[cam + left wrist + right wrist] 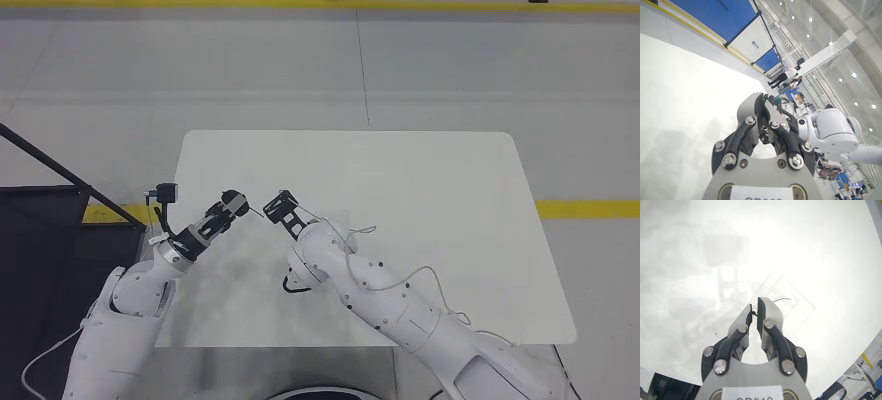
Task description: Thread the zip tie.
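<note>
A thin black zip tie (pixel 782 299) is pinched between the fingers of my right gripper (pixel 754 308), held above the white table (pixel 810 247). A short bit of it shows between the pads, and its tail sticks out free past one finger. My left gripper (pixel 762 103) is shut, its black pads pressed together, and I see nothing between them. In the top view the left gripper (pixel 232 205) and the right gripper (pixel 284 207) face each other a short gap apart over the table's near left part. A sliver of the zip tie (pixel 259 212) pokes out between them.
A clear flat sheet (pixel 800 309) lies on the table under the right gripper. A black frame and dark panel (pixel 40 230) stand left of the table's edge. The table's (pixel 450 220) far and right areas are bare white.
</note>
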Robot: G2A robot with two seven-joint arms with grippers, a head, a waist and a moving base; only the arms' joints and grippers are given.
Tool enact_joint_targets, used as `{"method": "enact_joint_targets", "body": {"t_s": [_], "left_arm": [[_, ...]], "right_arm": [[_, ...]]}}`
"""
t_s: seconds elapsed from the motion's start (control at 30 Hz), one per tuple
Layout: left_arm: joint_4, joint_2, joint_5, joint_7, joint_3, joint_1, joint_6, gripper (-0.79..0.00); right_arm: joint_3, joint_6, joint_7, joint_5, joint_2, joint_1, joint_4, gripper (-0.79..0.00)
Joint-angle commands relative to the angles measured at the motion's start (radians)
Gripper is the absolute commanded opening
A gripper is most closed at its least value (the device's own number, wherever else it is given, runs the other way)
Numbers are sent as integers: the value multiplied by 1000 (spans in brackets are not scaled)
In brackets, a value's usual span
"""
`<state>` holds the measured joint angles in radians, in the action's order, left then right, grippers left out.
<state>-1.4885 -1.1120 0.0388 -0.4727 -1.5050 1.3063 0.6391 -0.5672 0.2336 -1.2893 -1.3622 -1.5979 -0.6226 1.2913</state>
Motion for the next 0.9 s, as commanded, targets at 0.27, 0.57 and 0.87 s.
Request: {"method": "enact_joint_targets", "body": {"t_s": [0.27, 0.57, 0.87], "left_arm": [[0, 0, 0, 0, 0, 0, 0, -785], [0, 0, 0, 0, 0, 0, 0, -785], [-30, 3, 60, -36, 20, -5, -27, -785]], "right_arm": [[-33, 1, -7, -66, -7, -40, 36, -711], [-91, 28, 35, -135, -4, -104, 136, -785], [-202, -10, 100, -189, 21, -219, 327, -785]]}}
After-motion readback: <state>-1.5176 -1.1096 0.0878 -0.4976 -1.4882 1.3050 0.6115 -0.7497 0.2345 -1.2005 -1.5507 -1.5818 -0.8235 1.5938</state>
